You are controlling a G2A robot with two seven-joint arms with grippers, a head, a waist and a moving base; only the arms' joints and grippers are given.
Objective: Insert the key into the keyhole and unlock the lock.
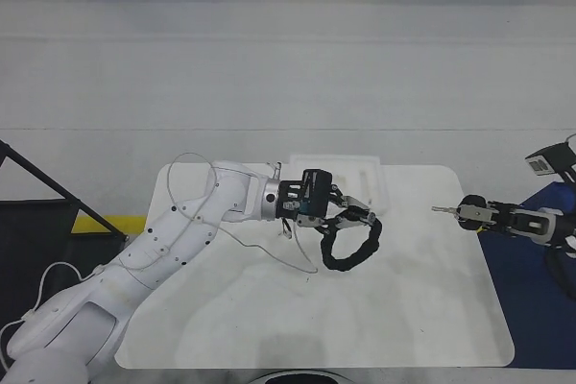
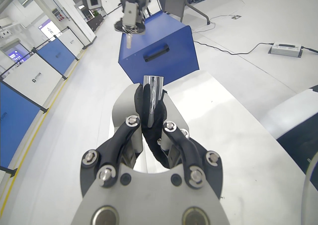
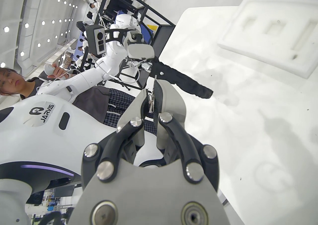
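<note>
My left gripper (image 1: 358,213) hangs above the middle of the white table (image 1: 413,307), shut on a black cable lock (image 1: 350,246) whose loop droops below it. The lock's chrome cylinder (image 2: 153,88) sticks out between the fingers, its end facing the other arm. Off the table's right edge, my right gripper (image 1: 468,210) is shut on a small silver key (image 1: 444,209) that points left toward the lock, a wide gap apart. From the left wrist, the key (image 2: 129,40) hangs below its ring. In the right wrist view the key (image 3: 155,86) shows edge-on between the fingers.
A white foam tray (image 1: 350,173) with several recesses lies on the table just behind the left gripper. A blue box (image 1: 538,288) stands on the floor beside the table's right edge, under the right arm. A black frame (image 1: 29,182) stands at the far left.
</note>
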